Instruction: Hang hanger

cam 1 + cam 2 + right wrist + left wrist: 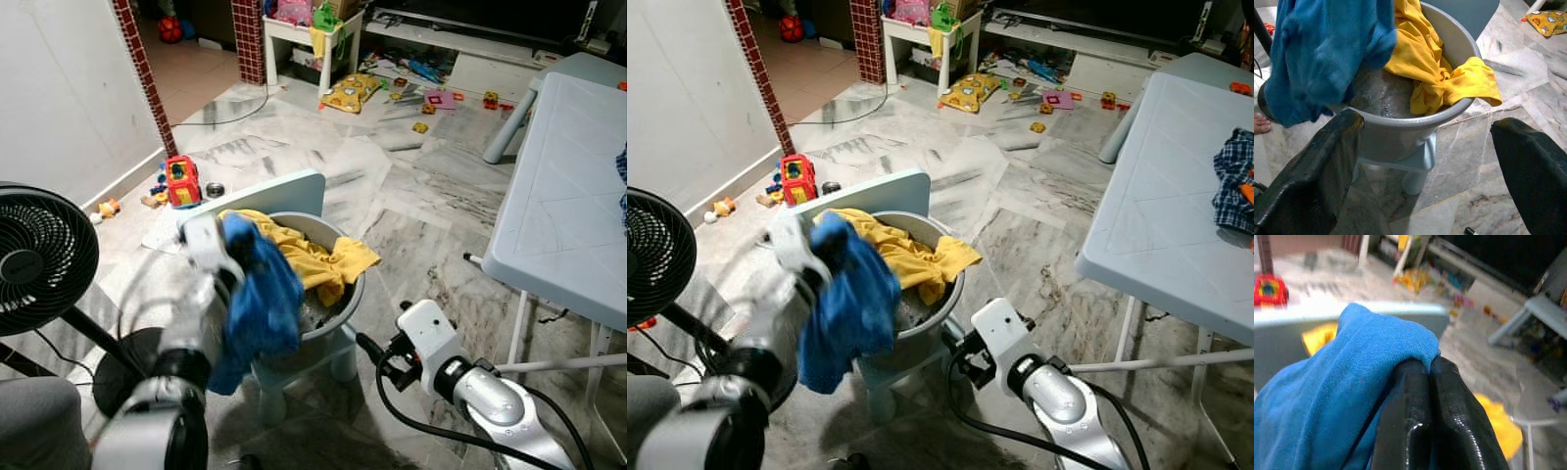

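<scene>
Left hand (1427, 364) pinched tight on blue cloth (260, 304), lifted just above grey basin (338, 313). Soft, light, floppy; best gripped at a bunched fold. Right hand (1425, 161) wide open, empty, near basin. No hanger discernible.

Grey basin (333, 315) atop small pale-blue chair (257, 198)

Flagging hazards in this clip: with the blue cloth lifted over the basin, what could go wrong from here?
The left gripper pinches just a fold of the blue cloth, so it might slip free. The yellow cloth drapes over the basin rim and could drag out. The basin sits on a small chair; the open right gripper nearby could nudge it.
</scene>
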### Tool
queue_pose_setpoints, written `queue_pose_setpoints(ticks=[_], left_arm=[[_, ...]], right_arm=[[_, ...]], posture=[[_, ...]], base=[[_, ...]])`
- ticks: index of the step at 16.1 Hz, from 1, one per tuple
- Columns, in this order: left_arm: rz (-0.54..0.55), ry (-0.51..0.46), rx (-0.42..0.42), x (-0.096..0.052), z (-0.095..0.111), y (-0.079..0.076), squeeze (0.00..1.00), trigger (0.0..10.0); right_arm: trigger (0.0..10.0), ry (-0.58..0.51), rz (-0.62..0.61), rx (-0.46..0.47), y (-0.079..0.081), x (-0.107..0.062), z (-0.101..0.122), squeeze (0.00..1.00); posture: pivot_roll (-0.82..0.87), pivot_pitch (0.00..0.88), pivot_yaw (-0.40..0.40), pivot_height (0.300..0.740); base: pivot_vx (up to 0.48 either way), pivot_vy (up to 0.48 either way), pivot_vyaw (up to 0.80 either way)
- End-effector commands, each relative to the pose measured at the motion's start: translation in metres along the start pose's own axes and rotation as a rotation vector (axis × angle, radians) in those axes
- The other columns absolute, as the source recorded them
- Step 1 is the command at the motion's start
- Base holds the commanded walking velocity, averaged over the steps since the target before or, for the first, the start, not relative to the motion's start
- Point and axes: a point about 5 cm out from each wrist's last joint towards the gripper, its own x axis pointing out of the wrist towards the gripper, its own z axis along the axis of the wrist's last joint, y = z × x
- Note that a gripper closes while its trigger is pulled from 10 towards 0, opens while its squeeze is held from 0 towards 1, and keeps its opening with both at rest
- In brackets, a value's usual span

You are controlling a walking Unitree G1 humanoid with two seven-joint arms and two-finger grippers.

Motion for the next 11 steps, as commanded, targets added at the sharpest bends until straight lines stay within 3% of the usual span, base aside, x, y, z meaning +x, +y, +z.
queue_pose_setpoints(ticks=[1, 6, 9, 11], left_arm=[[-0.033, -0.07, 0.023, 0.005, 0.019, -0.002, 0.0, 0.0], [-0.055, -0.257, 0.145, 0.013, 0.066, -0.004, 0.0, 0.0], [-0.073, -0.29, 0.203, 0.012, 0.065, -0.009, 0.0, 0.0], [-0.1, -0.19, 0.296, 0.016, 0.049, -0.017, 0.0, 0.0]], right_arm=[[10.0, -0.008, -0.003, -0.007, 0.0, 0.001, 0.001, 0.0], [10.0, -0.015, -0.01, -0.009, -0.001, 0.004, 0.002, 0.0], [10.0, -0.016, -0.011, -0.011, -0.001, 0.004, 0.002, 0.0], [10.0, -0.017, -0.013, -0.014, -0.001, 0.004, 0.002, 0.0]], posture=[[-0.28, 0.087, 0.009, 0.74], [-0.27, 0.082, 0.01, 0.74], [-0.28, 0.078, 0.009, 0.74], [-0.28, 0.076, 0.007, 0.74]], base=[[0.0, 0.0, 0.0], [0.0, 0.0, 0.0], [0.0, 0.0, 0.0], [0.0, 0.0, 0.0]])
